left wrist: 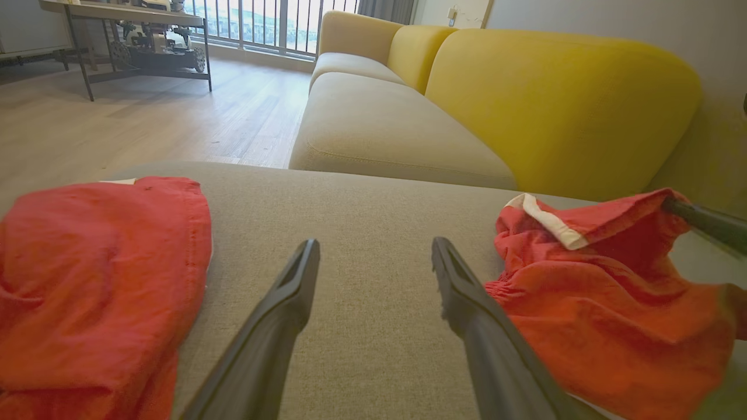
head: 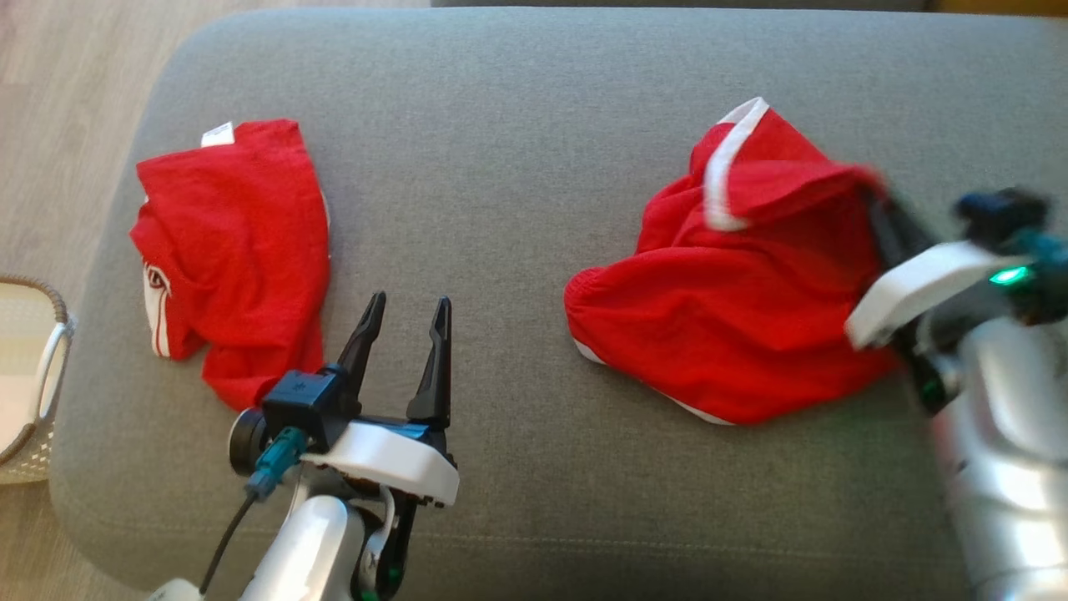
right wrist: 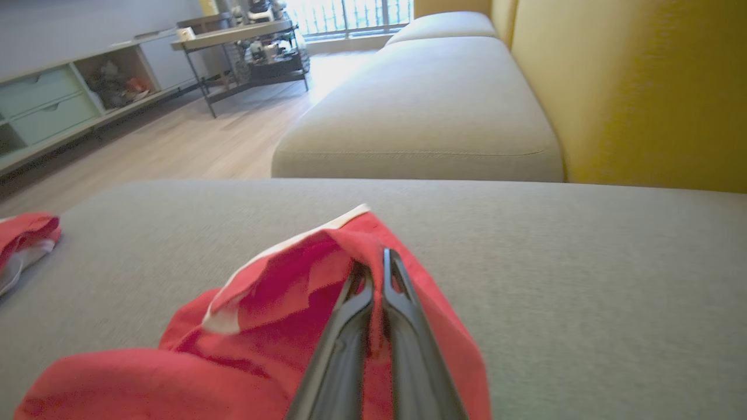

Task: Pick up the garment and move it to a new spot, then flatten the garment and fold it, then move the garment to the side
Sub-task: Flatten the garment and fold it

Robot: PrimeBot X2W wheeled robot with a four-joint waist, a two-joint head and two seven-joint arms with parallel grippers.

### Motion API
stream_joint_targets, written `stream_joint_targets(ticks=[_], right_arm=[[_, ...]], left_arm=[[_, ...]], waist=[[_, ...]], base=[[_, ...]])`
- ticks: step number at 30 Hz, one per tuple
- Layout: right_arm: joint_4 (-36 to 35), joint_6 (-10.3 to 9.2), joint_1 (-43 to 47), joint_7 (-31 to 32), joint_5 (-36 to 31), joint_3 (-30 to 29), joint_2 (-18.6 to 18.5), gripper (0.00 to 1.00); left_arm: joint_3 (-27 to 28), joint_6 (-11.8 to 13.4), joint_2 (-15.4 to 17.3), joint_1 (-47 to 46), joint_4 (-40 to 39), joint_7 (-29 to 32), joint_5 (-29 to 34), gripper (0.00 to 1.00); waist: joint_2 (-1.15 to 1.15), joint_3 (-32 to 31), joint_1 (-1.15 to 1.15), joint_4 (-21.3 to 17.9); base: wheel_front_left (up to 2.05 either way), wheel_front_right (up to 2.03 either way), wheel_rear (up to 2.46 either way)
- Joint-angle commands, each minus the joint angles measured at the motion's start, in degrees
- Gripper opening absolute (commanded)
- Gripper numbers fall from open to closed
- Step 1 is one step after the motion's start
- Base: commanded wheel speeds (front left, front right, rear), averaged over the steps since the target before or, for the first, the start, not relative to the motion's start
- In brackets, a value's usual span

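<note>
Red crumpled shorts with white trim point(head: 734, 309) are pinched at a raised edge by the clenched right gripper point(right wrist: 376, 268), on the right of the grey upholstered cushion point(head: 517, 125). The pick-up is judged barely begun; moving, flattening and folding are not yet done. The left gripper point(head: 409, 313) is held spread and empty.

- Garment point(head: 734, 317): soft red cloth, matt and creased, edged with white trim.
- Ottoman point(head: 517, 167): grey woven upholstery, matt, finely textured.
- Left claw point(head: 410, 299): dark matt plastic fingers point(left wrist: 274, 326) on a glossy white shell.
- Right forearm point(head: 1001, 451): polished silvery casing.
- Floor point(left wrist: 146, 122): pale wood planks, smooth, low sheen.
- Sofa point(left wrist: 554, 99): yellow cloth, matt.
</note>
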Motion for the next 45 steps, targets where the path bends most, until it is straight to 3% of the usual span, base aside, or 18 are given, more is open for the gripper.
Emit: stream_joint_targets(ticks=[1,6,10,11,12,16,22,25,32,34,40,45], right_arm=[[-1.45,-0.02,-2.92,0.06,0.55,-0.3,-0.52,0.0],[2.98,-0.02,-8.43,2.38,2.8,-14.76,-1.48,0.0],[7.91,-0.02,-11.55,3.46,-5.31,-22.26,-3.86,0.0],[9.25,-0.02,-12.14,4.24,-7.81,-24.19,-4.01,0.47],[10.2,-0.02,-12.98,4.55,-9.52,-26.89,-3.81,1.0],[11.51,-0.02,-16.48,4.82,-19.15,-36.93,-1.13,1.0],[11.82,-0.02,-18.2,2.82,-24.21,-37.78,2.79,1.0],[12.14,-0.02,-18.17,-0.71,-23.46,-32.53,3.86,1.0],[8.43,-0.02,-11.15,-6.07,-13.14,-16.06,4.97,1.0],[6.87,-0.02,-9.34,-6.29,-10.8,-14.19,5.05,1.0],[-7.65,-0.02,5.15,-6.69,1.17,-2.05,5.2,1.0],[-19.52,-0.02,16.25,-4.88,4.11,1.29,5.21,1.0]], left_arm=[[1.49,-0.01,0.14,-2.4,-1.5,-0.7,0.17,1.0],[1.33,-0.23,0.14,-2.77,-1.48,-0.7,0.51,1.0],[0.94,-0.47,0.14,-3.17,-1.27,-0.7,0.69,1.0],[0.77,-0.59,0.14,-3.24,-1.1,-0.7,0.76,1.0],[0.64,-0.66,0.14,-3.34,-0.99,-0.7,0.79,1.0],[0.44,-0.63,0.14,-3.49,-0.63,-0.7,0.59,1.0],[0.99,-0.6,0.14,-3.22,-0.2,-0.7,0.54,1.0],[1.54,-0.53,0.14,-3.02,-0.36,-0.7,0.41,1.0],[3.47,-0.01,0.14,-1.31,-0.95,-0.7,-0.34,1.0],[3.79,0.08,0.14,-0.96,-1.01,-0.7,-0.45,1.0],[5.15,0.57,0.14,0.98,-1.32,-0.7,-1.32,1.0],[5.42,0.72,0.14,1.58,-1.28,-0.7,-2.03,1.0]], waist=[[0.0,0.07,0.0,-0.17],[0.0,0.71,0.0,-0.47],[0.0,1.43,0.0,-0.31],[0.0,1.58,0.0,-0.23],[0.0,1.69,0.0,-0.15],[0.0,1.61,0.0,-0.24],[0.0,-0.37,0.0,-1.62],[0.0,-1.66,0.0,-2.49],[0.0,-5.14,0.0,-5.07],[0.0,-5.59,0.0,-5.52],[0.0,-7.57,0.0,-7.89],[0.0,-7.3,0.0,-9.93]], base=[[0.0,0.0,0.0],[0.0,0.0,0.0],[0.0,0.0,0.0],[0.0,0.0,0.0],[0.0,0.0,0.0],[0.0,0.0,0.0],[0.0,0.0,0.0],[0.0,0.0,0.0],[0.0,0.0,0.0],[0.0,0.0,0.0],[0.0,0.0,0.0],[0.0,0.0,0.0]])
